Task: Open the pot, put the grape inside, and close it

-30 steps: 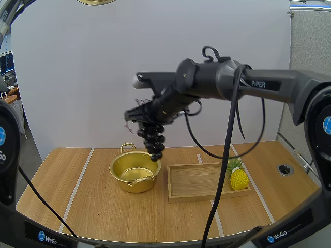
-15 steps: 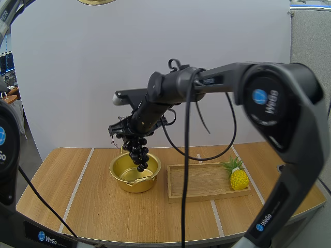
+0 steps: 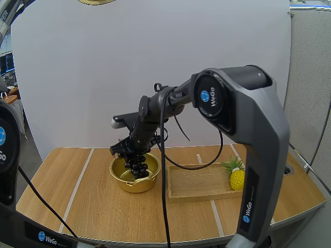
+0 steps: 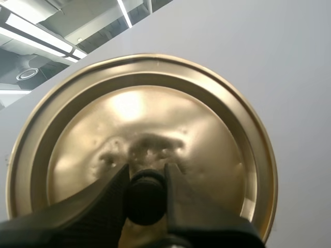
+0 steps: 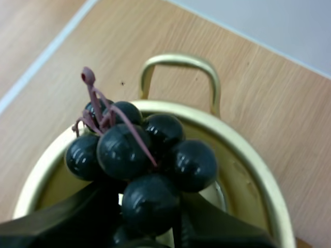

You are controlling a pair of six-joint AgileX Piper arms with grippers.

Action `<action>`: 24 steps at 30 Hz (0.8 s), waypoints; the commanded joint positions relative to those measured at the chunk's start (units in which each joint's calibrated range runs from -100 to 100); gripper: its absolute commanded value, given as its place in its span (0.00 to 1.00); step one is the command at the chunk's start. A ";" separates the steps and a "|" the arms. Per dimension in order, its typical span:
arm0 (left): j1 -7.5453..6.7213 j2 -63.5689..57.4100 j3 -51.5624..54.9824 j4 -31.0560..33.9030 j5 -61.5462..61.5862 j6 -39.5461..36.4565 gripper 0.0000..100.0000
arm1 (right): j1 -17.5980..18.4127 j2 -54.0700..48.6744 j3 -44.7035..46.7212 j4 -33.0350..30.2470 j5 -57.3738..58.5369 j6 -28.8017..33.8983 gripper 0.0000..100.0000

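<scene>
1. While the right arm (image 3: 235, 108) is reaching out over the table (image 3: 93, 206), the right gripper (image 3: 133, 153) is grasping the bunch of grapes (image 3: 137, 166), with its two black fingers pinching the dark berries between them.
2. From the right wrist view, the cluster is hanging directly over the open mouth of the pot (image 3: 118, 174), and a pink stem (image 5: 98, 103) is sticking out of the berries.
3. From the high view, the lower berries are sitting below the level of the pot's rim. Whether they are touching the pot's floor cannot be told.
4. The pot is standing upright and uncovered on the table, with one looped handle (image 5: 181, 64) pointing away from the arm bases.
5. A wooden tray (image 3: 201, 182) is lying just beside the pot on its right, with a narrow gap between the two.
6. The left gripper (image 4: 146, 174) is clenching the lid (image 4: 155, 119) by its black knob (image 4: 146, 199), one finger pressing on each side of the knob.
7. The lid is hanging well above the pot, its golden edge showing high over the table in the high view.
8. A toy pineapple (image 3: 238, 176) is standing upright at the right end of the tray, well apart from the pot.
</scene>
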 commanded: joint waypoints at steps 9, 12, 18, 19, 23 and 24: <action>-0.13 -0.44 -0.44 0.51 -2.71 -0.71 0.00 | 0.00 5.63 -0.69 -1.82 1.59 -0.64 0.00; -0.13 -0.44 -0.44 0.51 -2.71 -0.71 0.00 | 0.00 6.11 -0.69 -1.82 0.90 -0.64 0.00; -0.13 -0.44 -0.44 0.51 -2.71 -0.71 0.00 | 0.00 6.11 -0.69 -1.71 0.92 -0.77 0.00; -0.13 -0.44 -0.44 0.51 -2.71 -0.71 0.00 | 0.00 6.11 -0.69 -1.71 1.10 -1.04 0.00; -0.13 -0.44 -0.44 0.51 -2.71 -0.71 0.00 | 0.00 6.11 -2.01 -1.09 4.38 -1.04 0.42; -0.13 -0.44 -0.44 0.51 -2.71 -0.71 0.00 | 0.00 6.11 -2.56 -1.09 5.33 -1.04 0.68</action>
